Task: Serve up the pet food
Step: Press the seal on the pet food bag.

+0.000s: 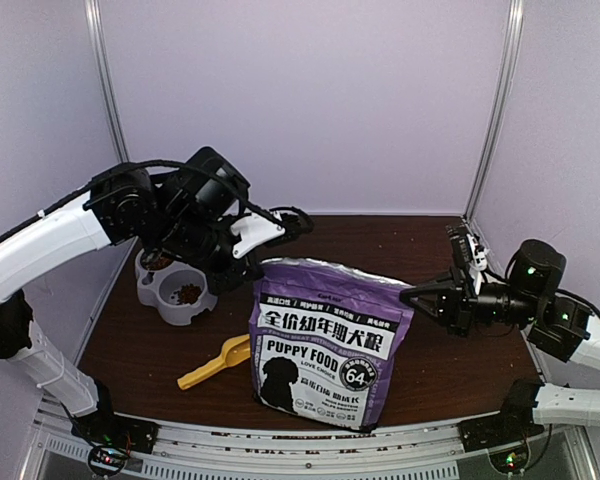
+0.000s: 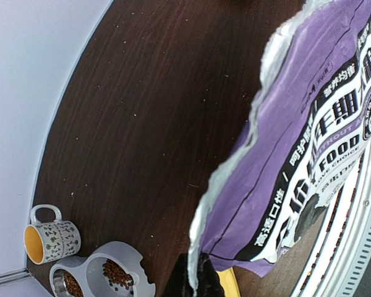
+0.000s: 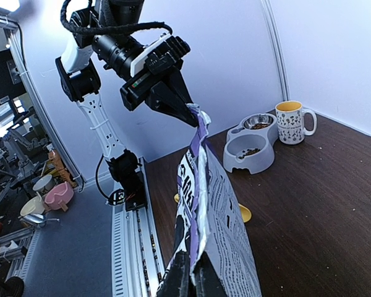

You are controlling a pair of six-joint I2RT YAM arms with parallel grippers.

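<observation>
Dark wooden desk (image 1: 380, 240), lilac walls behind. I see the pet food bag (image 1: 325, 340) upright mid near edge, left tool (image 1: 263, 262) and right tool (image 1: 410, 295) each pinching a top corner. The grey bowl (image 1: 180, 313) by the left edge holds kibble (image 1: 187, 293).

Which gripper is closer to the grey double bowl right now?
Left. The left gripper pinches the top corner of the puppy food bag beside the grey double pet bowl; the right gripper pinches the opposite top corner, across the bag from it.
</observation>
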